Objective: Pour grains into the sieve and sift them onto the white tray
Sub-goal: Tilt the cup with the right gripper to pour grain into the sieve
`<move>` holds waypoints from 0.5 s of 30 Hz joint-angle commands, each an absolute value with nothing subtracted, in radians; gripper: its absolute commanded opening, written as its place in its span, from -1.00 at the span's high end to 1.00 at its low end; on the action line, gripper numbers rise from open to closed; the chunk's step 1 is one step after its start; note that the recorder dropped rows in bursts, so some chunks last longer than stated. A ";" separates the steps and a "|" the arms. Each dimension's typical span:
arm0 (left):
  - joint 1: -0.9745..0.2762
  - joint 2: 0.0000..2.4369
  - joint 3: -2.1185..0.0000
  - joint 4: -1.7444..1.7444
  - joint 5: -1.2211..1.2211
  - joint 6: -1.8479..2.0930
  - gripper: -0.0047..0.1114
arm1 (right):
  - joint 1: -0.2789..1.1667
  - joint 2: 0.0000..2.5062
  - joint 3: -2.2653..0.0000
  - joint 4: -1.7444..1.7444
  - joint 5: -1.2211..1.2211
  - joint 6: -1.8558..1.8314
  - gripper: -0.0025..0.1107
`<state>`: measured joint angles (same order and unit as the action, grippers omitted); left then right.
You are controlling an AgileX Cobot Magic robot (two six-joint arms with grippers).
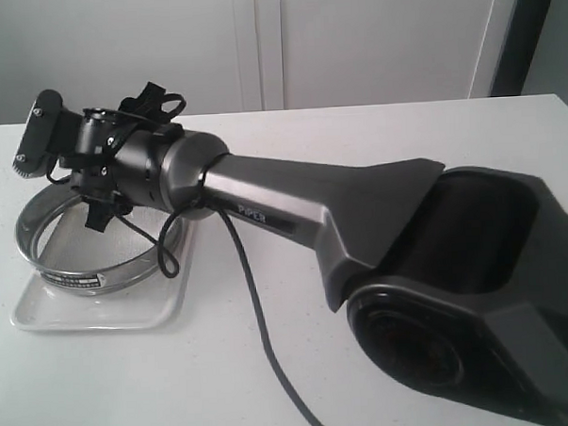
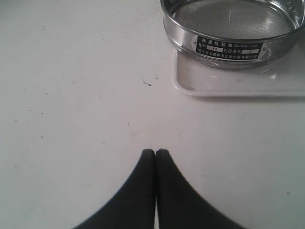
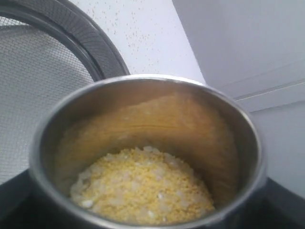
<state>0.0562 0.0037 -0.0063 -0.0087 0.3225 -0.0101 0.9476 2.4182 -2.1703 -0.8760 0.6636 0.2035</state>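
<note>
Left pincer point(image 2: 156, 151): black tapered tips together

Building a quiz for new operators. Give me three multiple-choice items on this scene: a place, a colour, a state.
1. The sieve sits: A on the white tray; B on bare table; C on a shelf.
2. The grains are: A black; B yellow and whitish; C green.
3. The left pincer is: A wide open; B gripping a spoon; C shut.
Key: 1A, the tray shows under its rim; 2B, seen in the steel cup; 3C, its fingertips meet.
</note>
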 commanded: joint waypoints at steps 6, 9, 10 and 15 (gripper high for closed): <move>0.060 0.000 0.000 -0.014 0.332 -0.014 0.92 | 0.973 2.462 -2.214 -1.080 0.665 0.187 0.96; 0.060 0.000 0.000 -0.014 0.332 -0.014 0.92 | 0.973 2.470 -2.214 -1.121 0.661 0.187 0.96; 0.060 0.000 0.000 -0.014 0.332 -0.014 0.92 | 0.973 2.470 -2.214 -1.135 0.658 0.185 0.96; 0.060 0.000 0.000 -0.014 0.332 -0.014 0.92 | 0.973 2.483 -2.214 -1.205 0.646 0.179 0.96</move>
<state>0.0562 0.0037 -0.0063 -0.0087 0.3225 -0.0101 0.9703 2.4837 -2.2010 -1.1388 0.6629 0.1891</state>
